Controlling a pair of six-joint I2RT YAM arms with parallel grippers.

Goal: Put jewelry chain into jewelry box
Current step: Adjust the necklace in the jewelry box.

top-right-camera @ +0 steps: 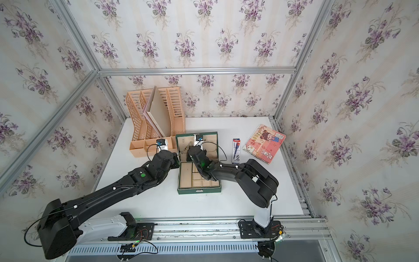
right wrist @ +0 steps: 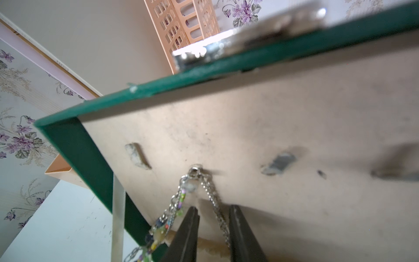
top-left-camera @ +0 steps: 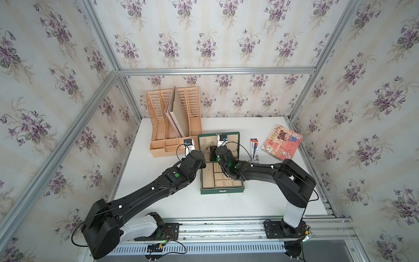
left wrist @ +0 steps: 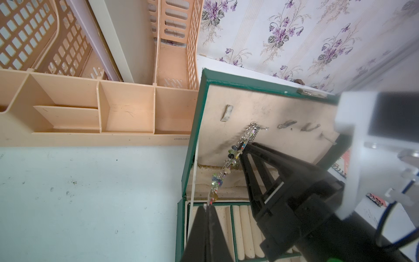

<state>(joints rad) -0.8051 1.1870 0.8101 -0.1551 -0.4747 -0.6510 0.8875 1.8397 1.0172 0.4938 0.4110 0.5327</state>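
— So, where is the chain (left wrist: 229,158)?
— In the box (top-left-camera: 208,191), which stands open on the surface (top-left-camera: 181,204). Its top end hangs on a hook (right wrist: 195,170) in the raised lid (left wrist: 272,108). The beaded end slants down from there toward the box's left edge.
— Who has hold of it?
— The left hand (left wrist: 207,207). Its fingers are pressed together, pinching the chain's lowest tip just above the ring rolls (left wrist: 242,226) at the back of the box.
— And the right hand (right wrist: 214,212)?
— Its fingers stand slightly apart just below the hook, with one bare strand running between them. Whether either finger touches it, I cannot tell.
— Anything else around the box?
— A peach rack (top-left-camera: 174,127) just beside the lid's left side, and a notebook (top-left-camera: 282,143) well to the box's right.
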